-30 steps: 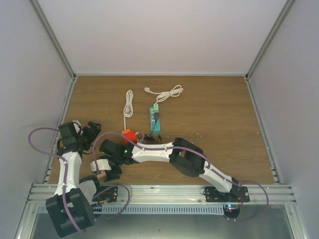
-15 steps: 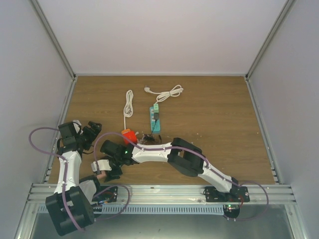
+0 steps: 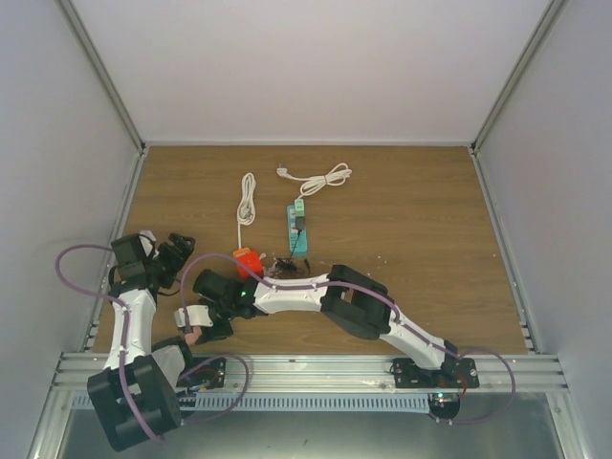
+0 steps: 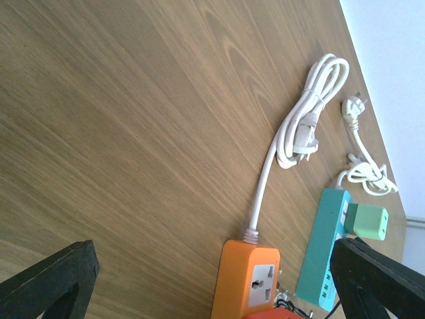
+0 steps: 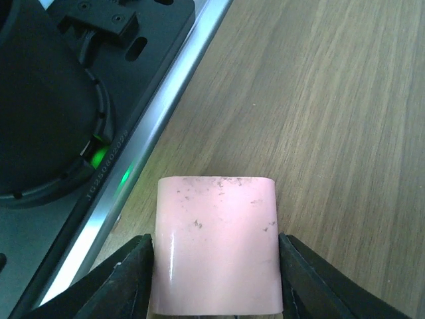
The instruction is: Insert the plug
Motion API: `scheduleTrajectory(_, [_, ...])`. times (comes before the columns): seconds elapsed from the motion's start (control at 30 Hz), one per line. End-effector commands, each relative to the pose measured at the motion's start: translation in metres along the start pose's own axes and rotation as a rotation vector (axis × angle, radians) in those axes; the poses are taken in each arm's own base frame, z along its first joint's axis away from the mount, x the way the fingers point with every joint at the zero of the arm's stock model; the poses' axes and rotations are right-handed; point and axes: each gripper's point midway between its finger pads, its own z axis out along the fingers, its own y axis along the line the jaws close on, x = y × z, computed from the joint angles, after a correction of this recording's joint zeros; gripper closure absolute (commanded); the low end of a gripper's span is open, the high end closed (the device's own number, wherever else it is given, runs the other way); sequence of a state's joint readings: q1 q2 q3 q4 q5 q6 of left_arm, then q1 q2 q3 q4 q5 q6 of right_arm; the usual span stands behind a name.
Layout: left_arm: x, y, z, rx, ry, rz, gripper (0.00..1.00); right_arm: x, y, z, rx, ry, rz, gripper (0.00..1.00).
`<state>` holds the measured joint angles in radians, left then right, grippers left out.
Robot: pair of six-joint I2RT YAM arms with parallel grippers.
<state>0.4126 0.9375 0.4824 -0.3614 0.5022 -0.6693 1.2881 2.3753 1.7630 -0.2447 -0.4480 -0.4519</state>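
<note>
Looking down from the top camera, I find a small bundle of black cable on the table (image 3: 421,220), at the near end of the teal power strip (image 3: 298,232) and just beside the orange power strip (image 3: 247,260). It is partly behind my right arm and too small to read further. A green adapter (image 4: 365,221) sits in the teal strip's far end. A coiled white cord (image 4: 305,119) runs from the orange strip. My left gripper (image 4: 212,266) hangs near the table's left edge, its fingers (image 4: 46,282) spread wide with nothing between them. My right gripper (image 5: 216,266) is at the plug, down by the near rail (image 5: 133,193). Its fingers (image 5: 123,279) are closed against both sides of the plug, a pink block (image 5: 216,239) with rounded corners.
</note>
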Motion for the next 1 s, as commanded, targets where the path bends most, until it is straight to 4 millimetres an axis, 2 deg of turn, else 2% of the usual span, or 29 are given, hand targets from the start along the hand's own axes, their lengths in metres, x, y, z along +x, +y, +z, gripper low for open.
scheduleTrajectory(0.0, [-0.006, -0.003, 0.000, 0.029, -0.021, 0.021, 0.01, 0.006, -0.005, 0.002, 0.028, -0.001, 0.008, 0.51])
scheduleTrajectory(0.2, [-0.007, -0.002, -0.001, 0.032, -0.020, 0.018, 0.01, 0.014, -0.009, -0.002, 0.055, 0.012, 0.034, 0.66])
scheduleTrajectory(0.4, [-0.006, -0.009, -0.001, 0.069, -0.009, 0.029, 0.01, -0.004, -0.013, -0.041, 0.151, -0.036, 0.032, 0.76])
scheduleTrajectory(0.5, [-0.003, -0.019, -0.002, 0.125, 0.012, 0.051, 0.01, -0.016, -0.016, -0.069, 0.239, -0.057, 0.026, 0.79])
scheduleTrajectory(0.63, [0.006, -0.039, -0.003, 0.234, 0.057, 0.103, 0.01, -0.015, -0.012, -0.106, 0.346, -0.054, 0.037, 0.80])
scheduleTrajectory(0.67, [0.008, -0.044, -0.003, 0.259, 0.067, 0.120, 0.01, -0.021, -0.012, -0.120, 0.385, -0.077, 0.031, 0.80])
scheduleTrajectory(0.7, [0.013, -0.052, -0.004, 0.295, 0.087, 0.146, 0.01, -0.014, -0.007, -0.128, 0.409, -0.070, 0.038, 0.80])
scheduleTrajectory(0.8, [0.025, -0.075, -0.007, 0.378, 0.119, 0.225, 0.01, -0.014, -0.003, -0.168, 0.510, -0.089, 0.048, 0.80])
scheduleTrajectory(0.97, [0.053, -0.124, -0.022, 0.520, 0.166, 0.411, 0.06, 0.000, 0.001, -0.230, 0.684, -0.117, 0.058, 0.79])
